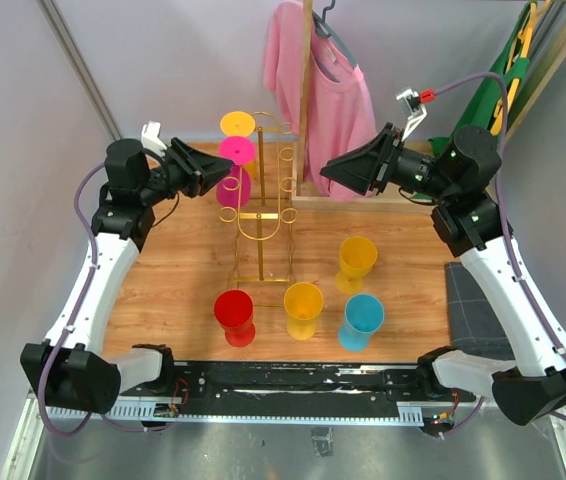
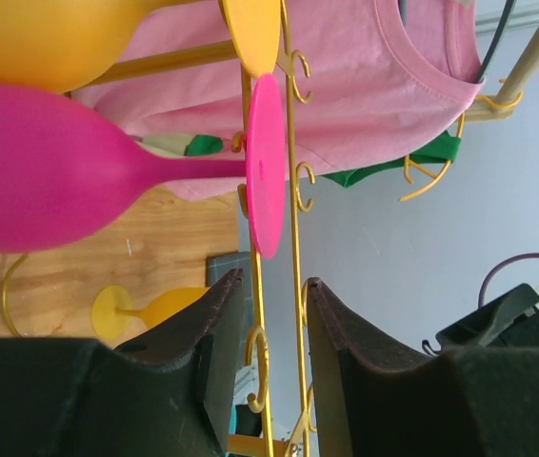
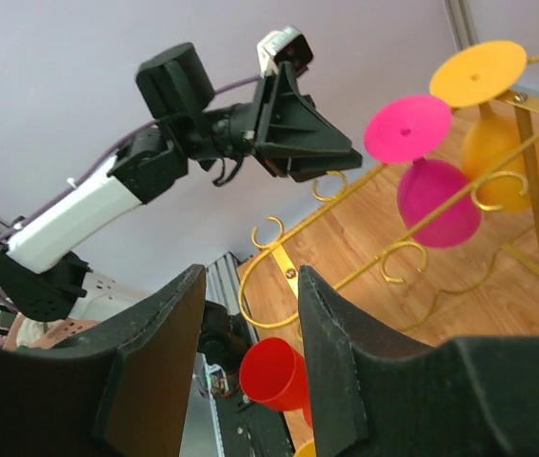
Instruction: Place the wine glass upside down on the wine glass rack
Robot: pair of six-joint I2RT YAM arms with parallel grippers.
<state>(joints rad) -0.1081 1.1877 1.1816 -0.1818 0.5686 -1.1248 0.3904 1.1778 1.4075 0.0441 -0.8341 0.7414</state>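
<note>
The left gripper [image 2: 271,286], part-open and empty, sits just beside the foot of the pink glass [image 2: 50,171], which hangs bowl-down, stem upright, on the left side of the rack [image 1: 263,215]; the right gripper [image 3: 250,276], open and empty too, is farther off.

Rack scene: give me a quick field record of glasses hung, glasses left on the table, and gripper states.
rack: gold wine glass rack, upright mid-table
hung upside down: magenta glass, hung yellow glass, both on the rack's left side
on table: red glass, near yellow glass, far yellow glass, blue glass
left gripper: open, by the magenta glass's foot, holding no glass
right gripper: open, empty, raised right of the rack
</note>
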